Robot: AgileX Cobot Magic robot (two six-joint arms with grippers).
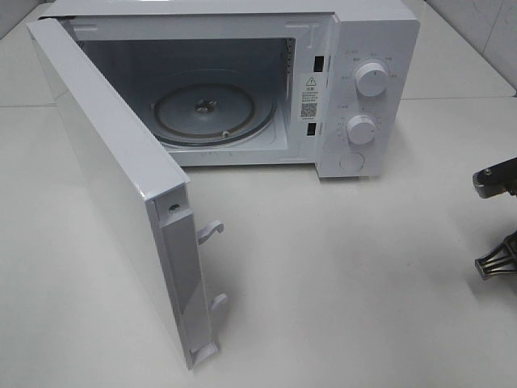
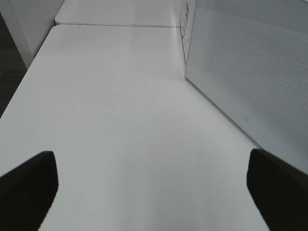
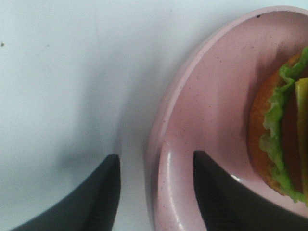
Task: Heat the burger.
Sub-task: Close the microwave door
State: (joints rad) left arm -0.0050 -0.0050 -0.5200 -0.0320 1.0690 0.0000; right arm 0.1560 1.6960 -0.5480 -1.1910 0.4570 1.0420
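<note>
Burger (image 3: 284, 139) is sitting on the plate (image 3: 211, 120); I'm straddling its rim with my right gripper's (image 3: 154, 192) jaws apart, left gripper (image 2: 149, 192) gaping idle. Next I'm judging: clamp rim, carry into the open microwave (image 1: 218, 97).

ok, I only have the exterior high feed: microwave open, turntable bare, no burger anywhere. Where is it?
Observer: The right wrist view has it. The burger sits on a pink plate, outside your frame.
Operator: Right claw gripping it?
Observer: No. The right claw stands open astride the plate's rim, one finger over the plate and the other over the table.
Operator: And the left claw?
Observer: The left claw is wide open and empty, low over the table beside the outer face of the microwave door.
</note>
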